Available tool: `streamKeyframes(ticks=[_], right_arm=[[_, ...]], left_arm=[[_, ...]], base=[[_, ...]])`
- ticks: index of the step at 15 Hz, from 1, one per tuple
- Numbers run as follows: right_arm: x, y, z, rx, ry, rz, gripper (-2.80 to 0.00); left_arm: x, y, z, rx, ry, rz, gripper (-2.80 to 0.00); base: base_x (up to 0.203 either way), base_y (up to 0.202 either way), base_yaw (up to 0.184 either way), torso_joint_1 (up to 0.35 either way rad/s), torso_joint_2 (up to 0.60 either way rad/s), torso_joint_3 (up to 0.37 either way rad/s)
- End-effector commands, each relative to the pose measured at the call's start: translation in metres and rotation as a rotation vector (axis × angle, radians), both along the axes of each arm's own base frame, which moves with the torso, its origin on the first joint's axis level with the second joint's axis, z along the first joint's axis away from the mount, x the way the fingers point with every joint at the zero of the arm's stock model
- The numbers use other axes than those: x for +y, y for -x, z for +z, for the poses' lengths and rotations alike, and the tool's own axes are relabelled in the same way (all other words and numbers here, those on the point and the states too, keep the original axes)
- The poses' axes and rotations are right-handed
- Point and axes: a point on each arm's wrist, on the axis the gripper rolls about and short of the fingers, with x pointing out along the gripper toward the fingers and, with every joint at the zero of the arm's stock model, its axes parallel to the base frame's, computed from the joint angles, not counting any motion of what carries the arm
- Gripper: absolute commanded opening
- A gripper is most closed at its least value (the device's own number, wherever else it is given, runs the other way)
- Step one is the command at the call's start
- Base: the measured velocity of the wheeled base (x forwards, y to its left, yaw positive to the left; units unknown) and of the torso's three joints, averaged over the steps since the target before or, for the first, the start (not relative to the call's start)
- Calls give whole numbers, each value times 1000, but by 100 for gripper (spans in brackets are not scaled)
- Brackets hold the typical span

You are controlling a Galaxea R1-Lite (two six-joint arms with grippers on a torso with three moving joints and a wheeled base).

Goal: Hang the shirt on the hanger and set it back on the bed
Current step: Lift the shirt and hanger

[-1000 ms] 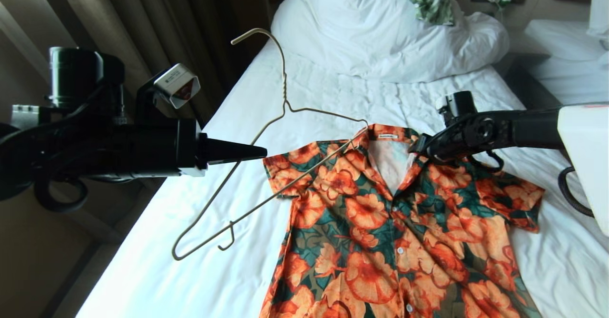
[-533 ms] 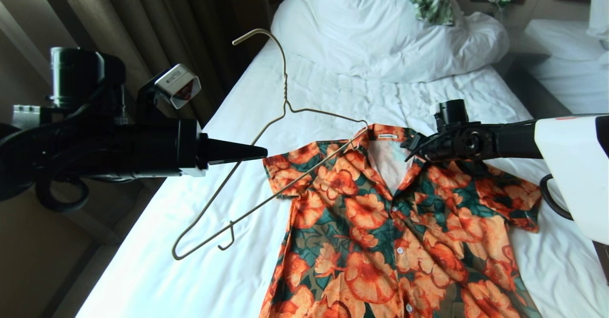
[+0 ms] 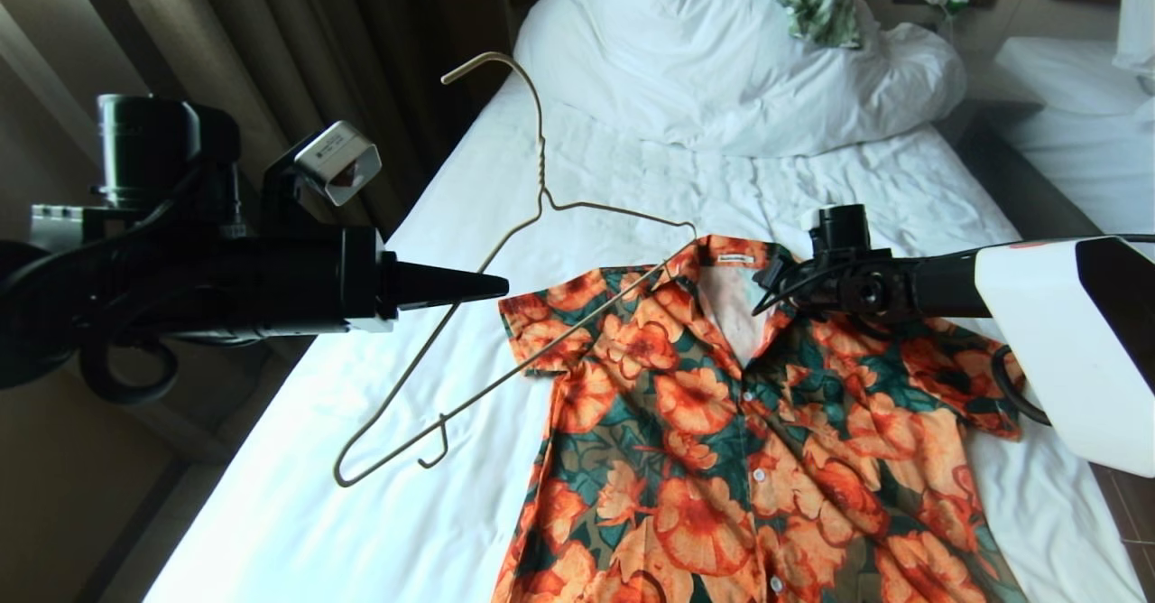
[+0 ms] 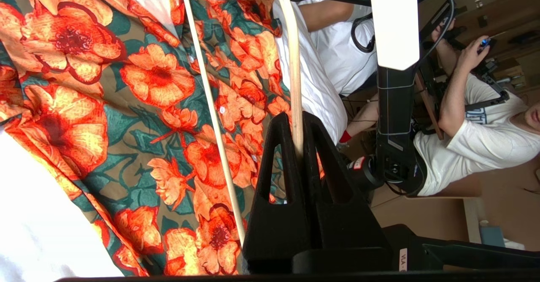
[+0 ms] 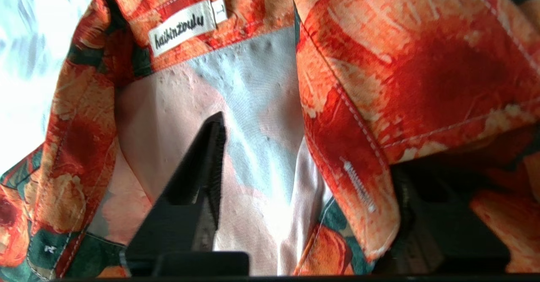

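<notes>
White bed (image 3: 632, 170): shirt (image 3: 722, 422) flat mid-bed. Right end effector (image 3: 767, 280) has slid into collar opening, jaws part-open astride collar flap. Left end effector (image 4: 297, 147) clamps hanger (image 3: 505, 251) w/ tip at collar's left. Insertion next.

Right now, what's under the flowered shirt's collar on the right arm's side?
One finger of the right claw lies on the shirt's pale lining; the collar flap partly covers the other, which can still be seen. The white bed sheet lies beneath.
</notes>
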Motion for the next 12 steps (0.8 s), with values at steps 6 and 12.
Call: streamKeyframes(ticks=[6, 12], right_arm=[[-9, 6, 26, -48, -12, -16, -280], [-14, 51, 99, -63, -4, -4, -280]], left_arm=[[-2, -5, -6, 23, -2, -8, -280], [-7, -19, -18, 48, -17, 10, -280]], base=[[0, 0, 0, 0, 0, 0], [0, 0, 0, 0, 0, 0]])
